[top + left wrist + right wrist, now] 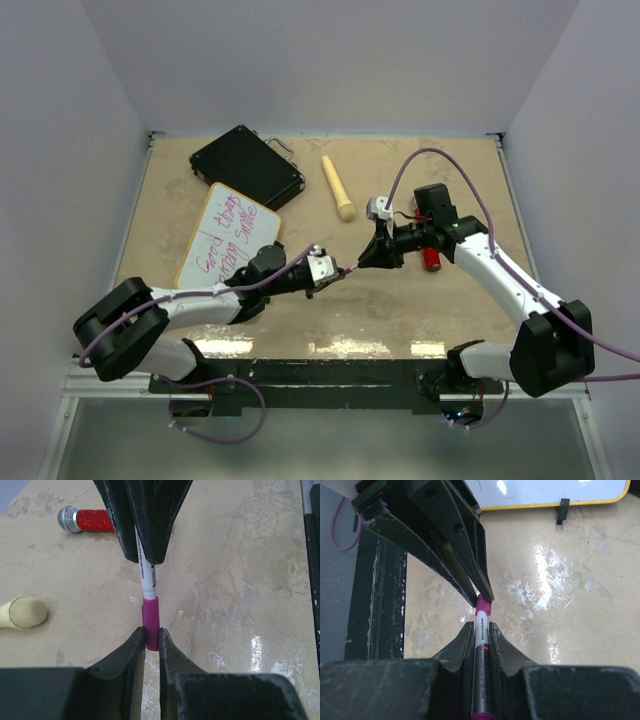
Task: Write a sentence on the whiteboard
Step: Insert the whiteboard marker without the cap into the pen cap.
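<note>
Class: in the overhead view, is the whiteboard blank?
No, the whiteboard carries magenta handwriting in two lines.

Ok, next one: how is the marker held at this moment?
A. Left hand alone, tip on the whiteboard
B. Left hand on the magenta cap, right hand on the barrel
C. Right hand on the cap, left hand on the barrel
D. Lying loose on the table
B: in the left wrist view the left hand pinches the magenta cap, and in the right wrist view the right hand clamps the marker barrel.
</note>
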